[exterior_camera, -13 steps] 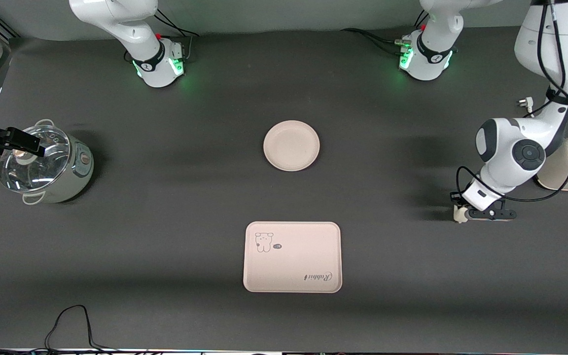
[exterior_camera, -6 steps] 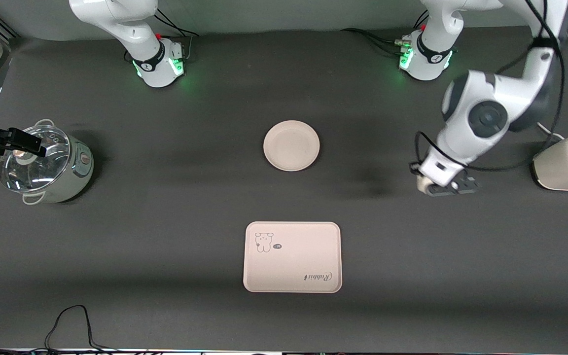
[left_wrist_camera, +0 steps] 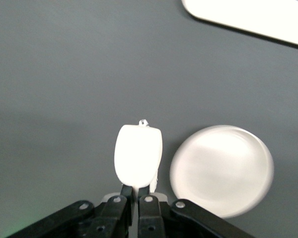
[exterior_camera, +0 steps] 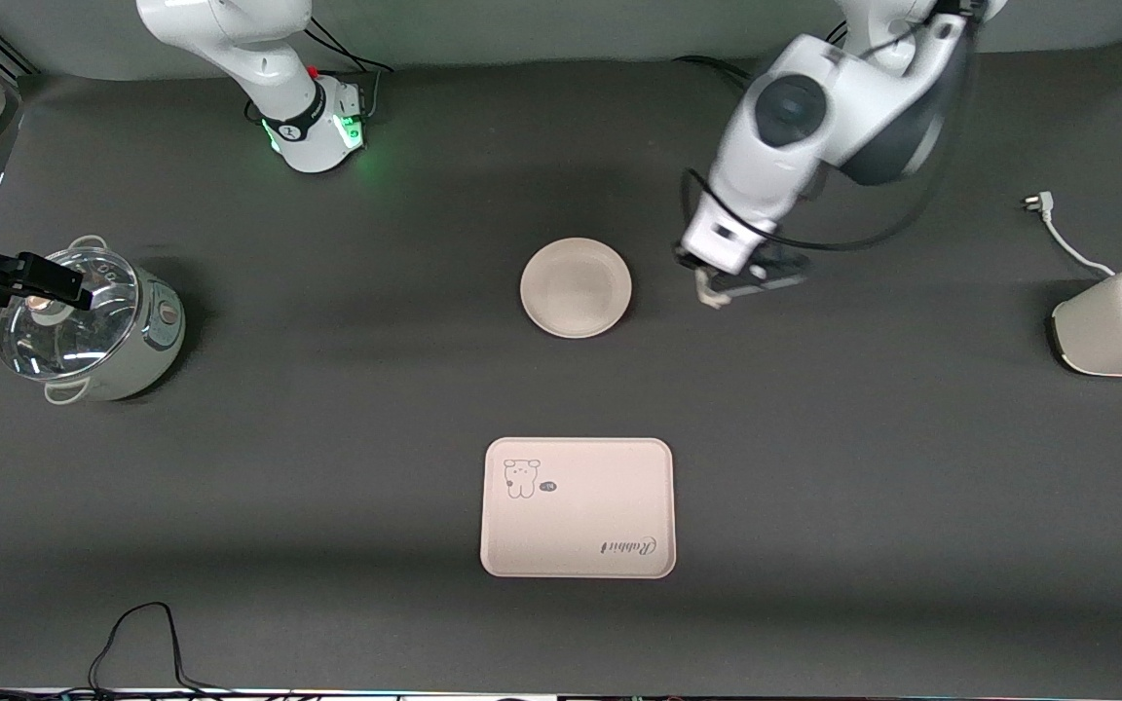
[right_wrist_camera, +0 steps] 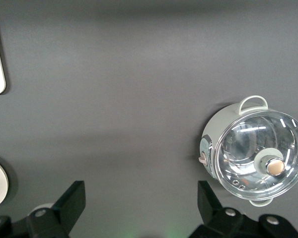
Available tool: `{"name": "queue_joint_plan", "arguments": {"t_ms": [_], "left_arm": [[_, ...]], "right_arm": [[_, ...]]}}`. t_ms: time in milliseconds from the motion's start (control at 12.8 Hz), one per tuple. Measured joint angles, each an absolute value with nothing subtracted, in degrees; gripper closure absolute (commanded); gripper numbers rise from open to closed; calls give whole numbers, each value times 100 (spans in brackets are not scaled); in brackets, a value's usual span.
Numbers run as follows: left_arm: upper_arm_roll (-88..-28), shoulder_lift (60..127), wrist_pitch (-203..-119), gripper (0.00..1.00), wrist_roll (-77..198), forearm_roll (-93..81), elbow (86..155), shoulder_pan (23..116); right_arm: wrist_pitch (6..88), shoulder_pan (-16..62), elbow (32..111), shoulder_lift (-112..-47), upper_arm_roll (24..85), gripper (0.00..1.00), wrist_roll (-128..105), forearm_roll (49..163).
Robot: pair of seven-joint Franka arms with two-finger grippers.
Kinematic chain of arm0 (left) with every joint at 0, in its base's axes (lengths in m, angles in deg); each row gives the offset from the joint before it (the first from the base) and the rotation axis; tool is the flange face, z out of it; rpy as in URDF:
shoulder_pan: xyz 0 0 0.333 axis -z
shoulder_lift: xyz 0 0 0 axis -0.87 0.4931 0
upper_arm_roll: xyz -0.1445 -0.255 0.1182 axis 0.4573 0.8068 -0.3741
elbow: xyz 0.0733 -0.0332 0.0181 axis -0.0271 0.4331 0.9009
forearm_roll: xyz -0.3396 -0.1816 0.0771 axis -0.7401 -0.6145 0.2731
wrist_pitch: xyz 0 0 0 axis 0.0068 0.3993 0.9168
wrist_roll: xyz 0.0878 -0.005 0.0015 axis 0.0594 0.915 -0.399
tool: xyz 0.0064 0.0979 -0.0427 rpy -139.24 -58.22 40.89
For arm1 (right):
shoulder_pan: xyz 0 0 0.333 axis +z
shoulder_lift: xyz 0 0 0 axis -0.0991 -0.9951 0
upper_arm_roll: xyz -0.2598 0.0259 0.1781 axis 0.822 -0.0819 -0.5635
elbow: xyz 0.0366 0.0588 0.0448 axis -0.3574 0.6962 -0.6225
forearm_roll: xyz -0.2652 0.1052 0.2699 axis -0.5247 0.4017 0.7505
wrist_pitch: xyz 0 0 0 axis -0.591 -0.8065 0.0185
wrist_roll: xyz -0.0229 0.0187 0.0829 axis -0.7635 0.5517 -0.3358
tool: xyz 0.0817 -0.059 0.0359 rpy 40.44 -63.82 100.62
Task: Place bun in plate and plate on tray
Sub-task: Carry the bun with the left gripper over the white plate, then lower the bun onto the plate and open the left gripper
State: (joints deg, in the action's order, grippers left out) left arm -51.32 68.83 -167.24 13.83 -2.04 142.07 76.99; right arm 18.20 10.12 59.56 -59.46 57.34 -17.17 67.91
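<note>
The white bun (exterior_camera: 712, 296) is pinched in my left gripper (exterior_camera: 719, 290), which hangs over the bare table just beside the plate (exterior_camera: 576, 288), toward the left arm's end. In the left wrist view the bun (left_wrist_camera: 138, 156) sticks out from the shut fingertips of the gripper (left_wrist_camera: 137, 187), with the round plate (left_wrist_camera: 221, 168) next to it and a tray corner (left_wrist_camera: 258, 15) at the edge. The cream tray (exterior_camera: 578, 507) with the "Rabbit" lettering lies nearer to the front camera than the plate. My right gripper (right_wrist_camera: 141, 203) is open and empty and waits over the table beside the pot (exterior_camera: 84, 321).
A glass-lidded pot (right_wrist_camera: 256, 151) stands at the right arm's end. A cream toaster (exterior_camera: 1121, 321) with its plug cord (exterior_camera: 1058, 234) stands at the left arm's end. A black cable (exterior_camera: 142, 633) lies at the front edge.
My left arm has swung the bun up from beside the toaster and across the table to just beside the plate. The right arm has not moved.
</note>
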Motion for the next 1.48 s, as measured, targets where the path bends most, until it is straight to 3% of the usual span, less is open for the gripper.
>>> {"name": "queue_joint_plan", "arguments": {"t_ms": [234, 624, 936, 1326, 1404, 1482], "left_arm": [[-4514, 7194, -17555, 100, 462, -221, 14227, 7944], [-4496, 8437, -18623, 100, -227, 531, 14250, 8446], [-4499, 9228, -18912, 100, -887, 1436, 14150, 8574], [-4554, 9714, -18893, 98, -1081, 1739, 13770, 8675], [-4615, 9812, -18893, 92, -1127, 1821, 13713, 8737], [-4659, 9891, -18894, 63, -1190, 1910, 13680, 8780]], "right_arm": [[1820, 1013, 5956, -5947, 5734, 0, -1717, 6791], [1820, 1013, 5957, -5947, 5734, 0, -1717, 6791], [1820, 1013, 5959, -5949, 5734, 0, -1717, 6791], [1820, 1013, 5961, -5955, 5734, 0, -1717, 6791], [1820, 1013, 5960, -5955, 5734, 0, -1717, 6791], [1820, 1013, 5961, -5955, 5734, 0, -1717, 6791]]}}
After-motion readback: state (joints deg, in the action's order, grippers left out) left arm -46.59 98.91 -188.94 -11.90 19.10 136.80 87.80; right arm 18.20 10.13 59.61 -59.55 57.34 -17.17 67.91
